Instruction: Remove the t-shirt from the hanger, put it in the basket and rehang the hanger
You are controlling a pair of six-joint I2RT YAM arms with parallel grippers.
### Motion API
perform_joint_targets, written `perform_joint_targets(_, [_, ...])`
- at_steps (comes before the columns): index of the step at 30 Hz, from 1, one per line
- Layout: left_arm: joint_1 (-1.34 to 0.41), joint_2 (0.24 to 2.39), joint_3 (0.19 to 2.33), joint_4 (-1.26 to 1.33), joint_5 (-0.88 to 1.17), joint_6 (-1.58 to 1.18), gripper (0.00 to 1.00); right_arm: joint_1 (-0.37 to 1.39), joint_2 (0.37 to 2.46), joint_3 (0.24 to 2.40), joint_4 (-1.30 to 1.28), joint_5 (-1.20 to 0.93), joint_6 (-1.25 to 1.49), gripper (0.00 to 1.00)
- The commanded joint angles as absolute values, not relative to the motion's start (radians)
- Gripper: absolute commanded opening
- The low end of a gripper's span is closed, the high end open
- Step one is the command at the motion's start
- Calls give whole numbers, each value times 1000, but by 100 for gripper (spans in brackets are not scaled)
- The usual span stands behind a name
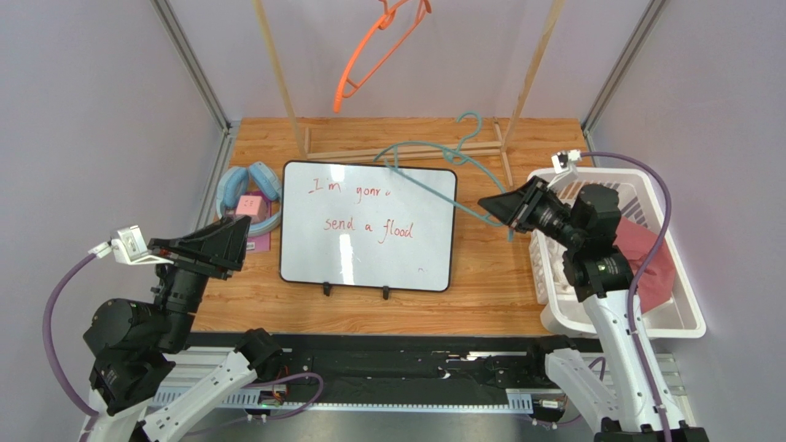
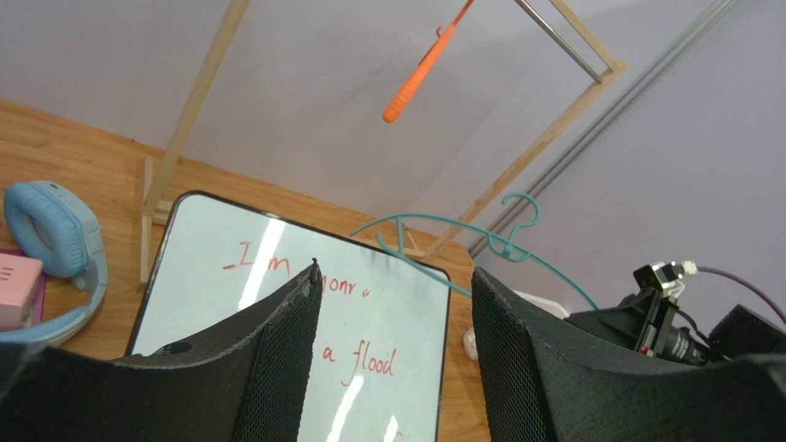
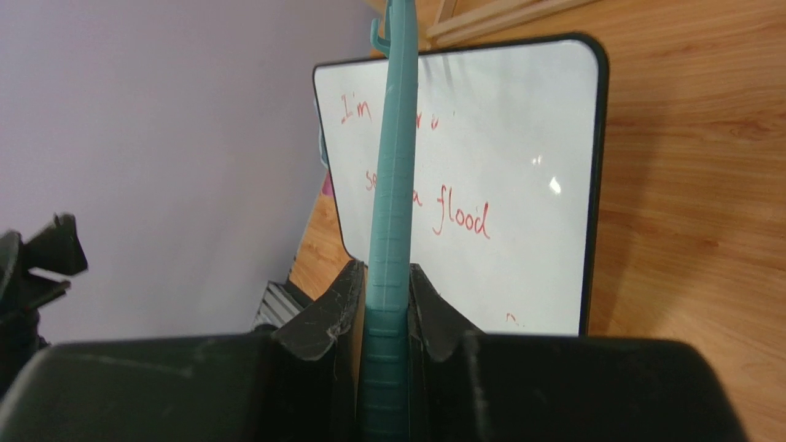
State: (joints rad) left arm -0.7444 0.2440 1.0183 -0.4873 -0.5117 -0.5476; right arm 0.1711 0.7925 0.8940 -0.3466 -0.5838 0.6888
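High above the wooden tabletop (image 1: 517, 276), the right pincer (image 1: 494, 204) pinches one arm of the thin teal plastic hanger (image 3: 387, 230), which reaches away toward 10 o'clock over the whiteboard (image 1: 369, 226). The maroon cloth t-shirt (image 1: 646, 267) lies off the hanger in the white slatted basket (image 1: 687, 318), at 4 o'clock from that pincer. The left pincer (image 2: 392, 276) is spread, holding nothing.

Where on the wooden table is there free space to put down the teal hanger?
Bare wood lies between the white dry-erase board and the white plastic basket, and along the near edge before the board. The left is crowded: blue headphones, pink box.
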Motion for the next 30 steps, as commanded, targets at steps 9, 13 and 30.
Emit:
perform_joint_targets(9, [-746, 287, 1011, -514, -414, -595, 64, -60, 949, 1023, -9, -632, 885, 0])
perform_joint_targets(13, [-746, 285, 977, -517, -393, -641, 64, -61, 1035, 1103, 60, -577, 881, 0])
perform_joint_targets(30, [-747, 273, 816, -474, -268, -788, 62, -69, 1304, 1483, 146, -414, 946, 0])
